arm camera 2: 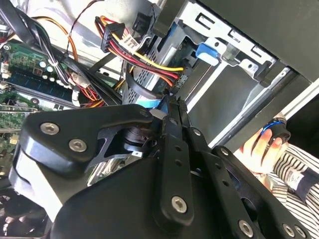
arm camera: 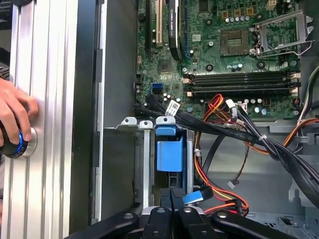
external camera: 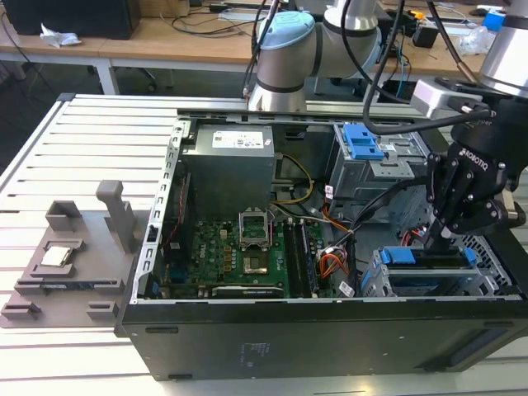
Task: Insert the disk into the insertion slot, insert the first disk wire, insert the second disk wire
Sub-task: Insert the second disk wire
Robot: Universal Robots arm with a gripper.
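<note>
- Open black rectangular metal computer case point(external camera: 247, 346), lying on a slatted aluminium table point(external camera: 82, 157), contains a green motherboard point(external camera: 239, 256), a grey boxy power supply point(external camera: 231, 169) and two drive cages.
- Boxy grey perforated metal insertion slot point(external camera: 375, 279) at the exterior view's right holds the silver-grey disk in its bright blue plastic carrier point(arm camera: 170, 155), seated inside.
- Black gripper point(arm camera: 175, 195) hangs just above that cage, fingers drawn together, tips against a black wire's blue-tabbed connector point(arm camera: 193, 197); whether it is pinched cannot be told.
- Grey plastic fixture point(external camera: 49, 289) outside the case carries a square silver chip point(external camera: 58, 256).
- A person's hand point(arm camera: 15, 112) rests on a round button.
</note>
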